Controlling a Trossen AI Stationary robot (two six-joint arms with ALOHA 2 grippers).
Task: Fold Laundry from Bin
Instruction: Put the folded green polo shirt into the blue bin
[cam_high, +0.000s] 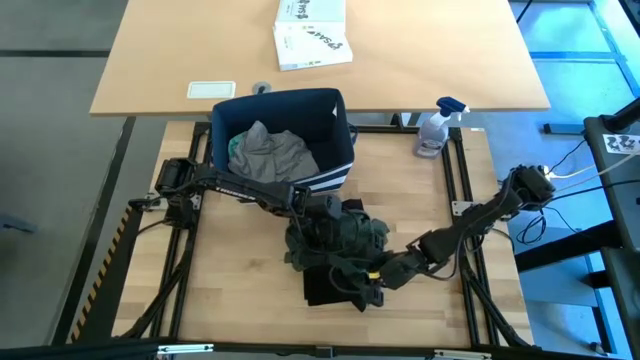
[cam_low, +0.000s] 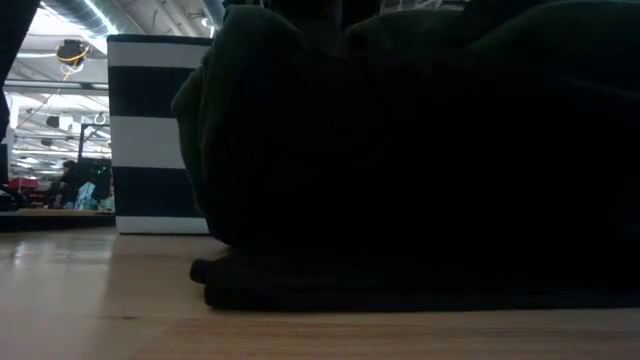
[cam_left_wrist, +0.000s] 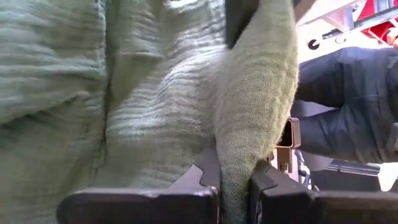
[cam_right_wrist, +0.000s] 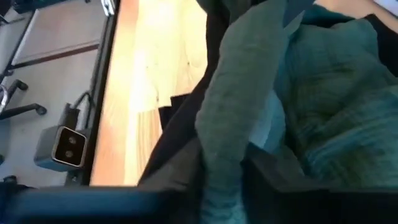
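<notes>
The dark green garment (cam_high: 340, 235) lies bunched at the table's middle, partly on a black garment (cam_high: 325, 285) that lies flat on the wood. In the low view this dark cloth heap (cam_low: 420, 150) fills most of the picture. My left gripper (cam_high: 322, 215) is shut on the green cloth at the heap's far left side. My right gripper (cam_high: 372, 280) is closing on it at the near right side. The navy striped bin (cam_high: 285, 140) stands just behind, with a light grey garment (cam_high: 270, 150) inside. My left gripper pinches a raised fold of the green garment (cam_left_wrist: 239, 149) between its two fingers (cam_left_wrist: 205, 177), slanting down from the table's left. The fold rises from the fingers as a thick ridge; the rest of the garment lies beside it. My right gripper is closing on a gathered ridge of the green garment (cam_right_wrist: 217, 143) between its two fingers, slanting down from the table's right. Several layers seem bunched between the fingers. The cloth beyond the fingers rests on the black garment (cam_right_wrist: 180, 124) and the table.
A spray bottle (cam_high: 435, 125) stands at the far right of the work table. On the table behind lie a white printed box (cam_high: 312, 35) and a white card (cam_high: 211, 90). A person's dark trouser legs show beyond the table. Bare wood lies left (cam_high: 230, 280).
</notes>
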